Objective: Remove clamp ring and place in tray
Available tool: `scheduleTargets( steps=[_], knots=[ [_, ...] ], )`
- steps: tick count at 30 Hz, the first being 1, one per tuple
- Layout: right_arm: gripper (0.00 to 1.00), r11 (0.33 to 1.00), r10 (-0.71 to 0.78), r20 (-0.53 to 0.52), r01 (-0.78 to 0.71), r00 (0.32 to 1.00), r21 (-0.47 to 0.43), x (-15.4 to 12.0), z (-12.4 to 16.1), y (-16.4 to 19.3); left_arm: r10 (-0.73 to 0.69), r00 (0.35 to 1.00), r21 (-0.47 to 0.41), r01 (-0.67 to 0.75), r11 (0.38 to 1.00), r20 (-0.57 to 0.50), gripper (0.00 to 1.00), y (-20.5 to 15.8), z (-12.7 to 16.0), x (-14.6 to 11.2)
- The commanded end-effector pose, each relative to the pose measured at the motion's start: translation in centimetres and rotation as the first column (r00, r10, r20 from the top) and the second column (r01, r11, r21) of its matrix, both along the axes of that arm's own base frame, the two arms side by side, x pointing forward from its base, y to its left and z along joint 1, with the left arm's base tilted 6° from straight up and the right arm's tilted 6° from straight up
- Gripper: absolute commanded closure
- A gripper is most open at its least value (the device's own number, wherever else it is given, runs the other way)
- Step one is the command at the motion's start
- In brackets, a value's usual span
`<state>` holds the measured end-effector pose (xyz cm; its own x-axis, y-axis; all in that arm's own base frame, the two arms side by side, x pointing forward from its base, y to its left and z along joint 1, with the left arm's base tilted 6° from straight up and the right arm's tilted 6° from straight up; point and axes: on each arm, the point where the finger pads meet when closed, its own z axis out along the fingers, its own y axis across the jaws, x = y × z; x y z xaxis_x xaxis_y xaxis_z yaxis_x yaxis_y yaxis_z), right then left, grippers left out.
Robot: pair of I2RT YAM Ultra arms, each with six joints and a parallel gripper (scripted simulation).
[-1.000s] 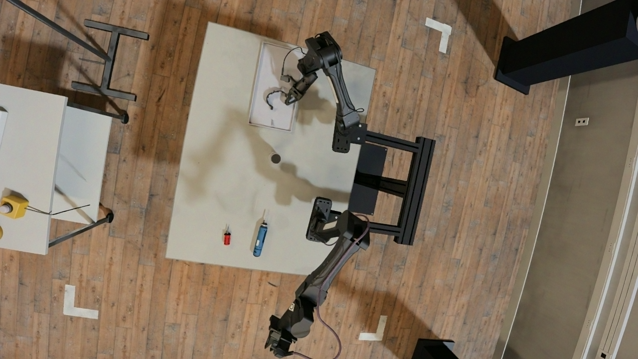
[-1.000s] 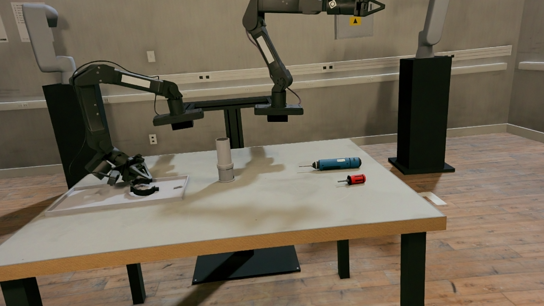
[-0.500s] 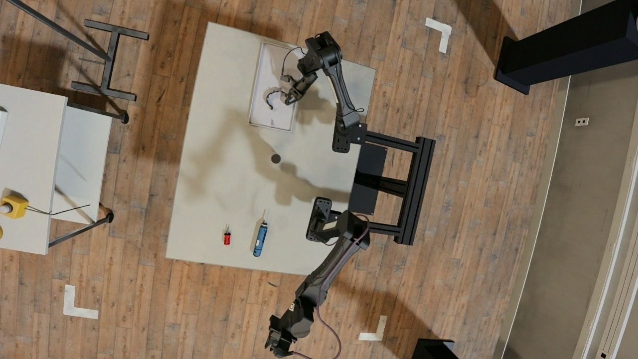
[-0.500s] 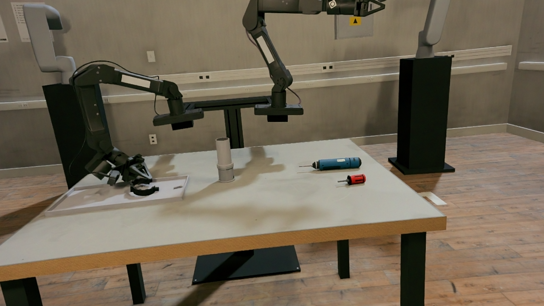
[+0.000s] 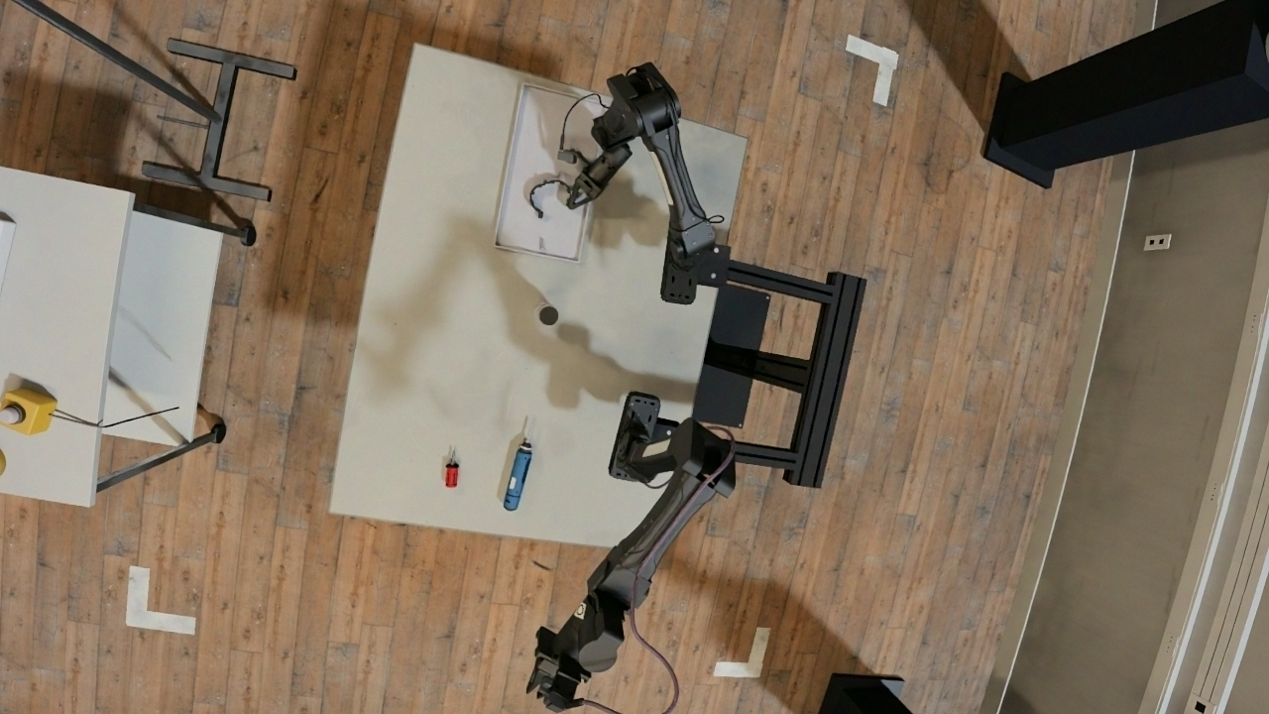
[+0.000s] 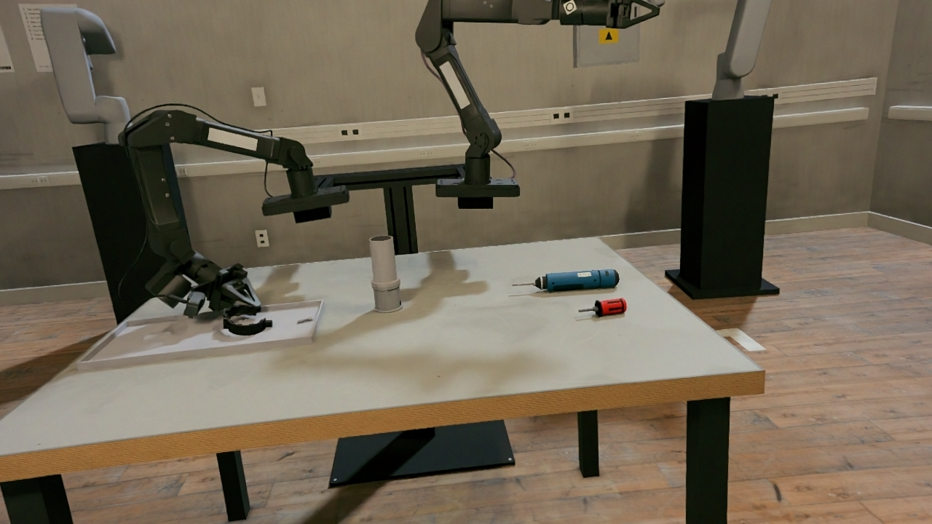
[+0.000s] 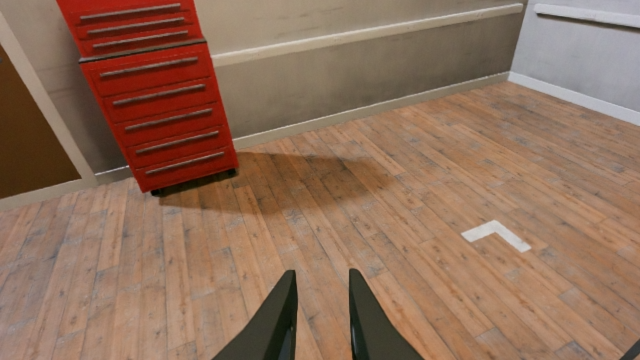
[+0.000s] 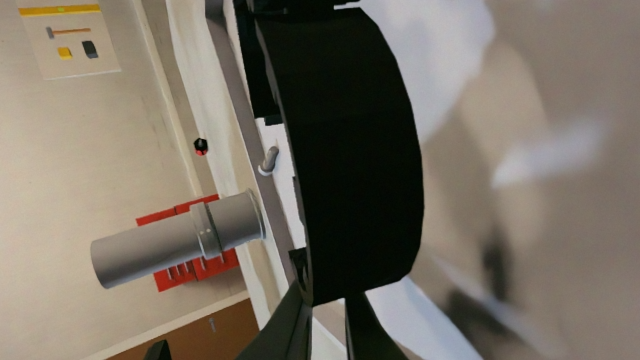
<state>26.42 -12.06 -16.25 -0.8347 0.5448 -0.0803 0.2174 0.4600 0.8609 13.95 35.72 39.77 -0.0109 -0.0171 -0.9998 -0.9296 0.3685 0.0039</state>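
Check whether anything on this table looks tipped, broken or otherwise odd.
Nothing stands out. The grey cylindrical joint module stands upright outside the shallow white tray, its pale grey link tube in place. The black curved clamp ring looks spread open, but I see no break.

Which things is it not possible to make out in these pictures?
- Whether the right gripper grips the ring: right wrist, the ring covers its fingertips.
- The tube's inside: top, too dark.
- The blue tool's label: exterior, too small.
- The red cabinet's top: left wrist, cut off by the upper edge.
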Motion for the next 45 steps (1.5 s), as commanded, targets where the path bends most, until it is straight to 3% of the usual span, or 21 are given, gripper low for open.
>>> scheduleTargets(
  steps=[1, 45],
  knots=[
    [0.89, 1.000, 0.004, 0.025, -0.004, 1.000, 0.006, 0.30, 0.19, 0.46, 0.013, 0.999, 0.053, -0.015, 0.998, 0.033, 0.80, -0.59, 2.79, -0.53],
    [0.82, 1.000, 0.003, 0.028, -0.003, 1.000, -0.003, 0.59, 0.98, 0.41, 0.013, 0.999, 0.053, -0.015, 0.998, 0.033, 0.80, -0.59, 2.79, -0.53]
  ],
)
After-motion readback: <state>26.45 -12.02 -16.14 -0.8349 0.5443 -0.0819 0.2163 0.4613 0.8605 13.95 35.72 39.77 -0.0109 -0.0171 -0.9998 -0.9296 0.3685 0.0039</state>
